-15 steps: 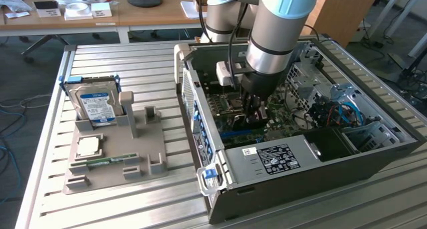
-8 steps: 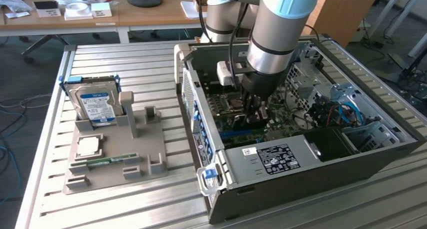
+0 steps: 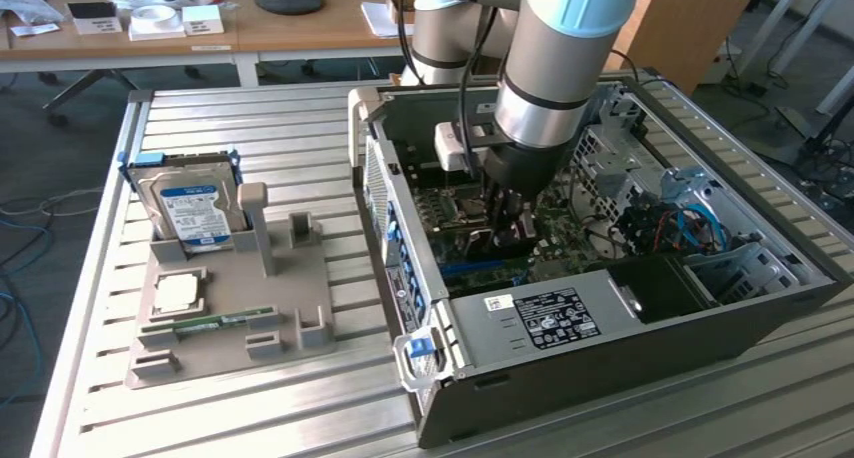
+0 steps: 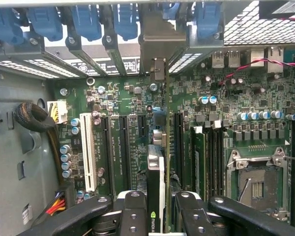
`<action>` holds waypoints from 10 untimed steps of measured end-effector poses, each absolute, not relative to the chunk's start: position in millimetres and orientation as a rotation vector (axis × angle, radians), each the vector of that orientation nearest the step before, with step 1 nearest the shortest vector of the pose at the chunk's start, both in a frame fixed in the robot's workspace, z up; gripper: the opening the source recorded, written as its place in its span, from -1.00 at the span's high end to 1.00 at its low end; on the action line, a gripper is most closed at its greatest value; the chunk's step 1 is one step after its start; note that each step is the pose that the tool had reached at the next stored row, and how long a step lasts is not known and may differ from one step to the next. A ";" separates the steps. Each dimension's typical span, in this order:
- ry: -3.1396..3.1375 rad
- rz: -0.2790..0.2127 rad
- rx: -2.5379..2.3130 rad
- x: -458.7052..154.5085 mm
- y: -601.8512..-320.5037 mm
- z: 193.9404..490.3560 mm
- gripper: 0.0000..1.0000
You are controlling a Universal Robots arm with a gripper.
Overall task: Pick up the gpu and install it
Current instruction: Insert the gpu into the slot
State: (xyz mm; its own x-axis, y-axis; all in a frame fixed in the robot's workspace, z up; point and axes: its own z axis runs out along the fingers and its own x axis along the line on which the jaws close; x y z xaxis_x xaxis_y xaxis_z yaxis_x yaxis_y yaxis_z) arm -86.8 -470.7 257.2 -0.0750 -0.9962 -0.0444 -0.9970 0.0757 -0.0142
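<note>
My gripper (image 3: 511,240) reaches down into the open computer case (image 3: 601,318), just over the motherboard (image 3: 567,240). It is shut on the gpu (image 4: 156,167), a thin card seen edge-on between the two black fingers (image 4: 132,209). The card runs along the black expansion slots, and its silver end bracket (image 4: 157,73) points at the case's rear slot openings. In the exterior view the gpu (image 3: 522,228) is a dark sliver between the fingers. Whether it sits in a slot I cannot tell.
A grey parts holder (image 3: 267,318) on the slatted table carries the blue-labelled hard drive (image 3: 191,210), a processor (image 3: 178,291) and a green memory stick (image 3: 214,325). A white slot (image 4: 88,152), the processor socket (image 4: 258,182), blue latches (image 4: 88,19) and the power supply (image 3: 561,313) crowd the card.
</note>
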 end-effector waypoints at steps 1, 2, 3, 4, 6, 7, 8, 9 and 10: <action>2.273 0.030 -2.107 -86.6 -470.7 257.1 0.47; 2.273 0.030 -2.108 -86.5 -470.7 257.0 0.47; 2.273 0.029 -2.108 -86.4 -470.6 256.8 0.47; 2.273 0.028 -2.109 -86.4 -470.6 256.5 0.47; 2.273 0.027 -2.110 -86.3 -470.5 256.3 0.47; 2.273 0.027 -2.110 -86.4 -470.3 256.1 0.47; 2.273 0.027 -2.110 -86.4 -470.1 255.9 0.47; 2.272 0.026 -2.110 -86.4 -470.1 255.9 0.47; 2.271 0.026 -2.108 -86.4 -470.0 255.8 0.47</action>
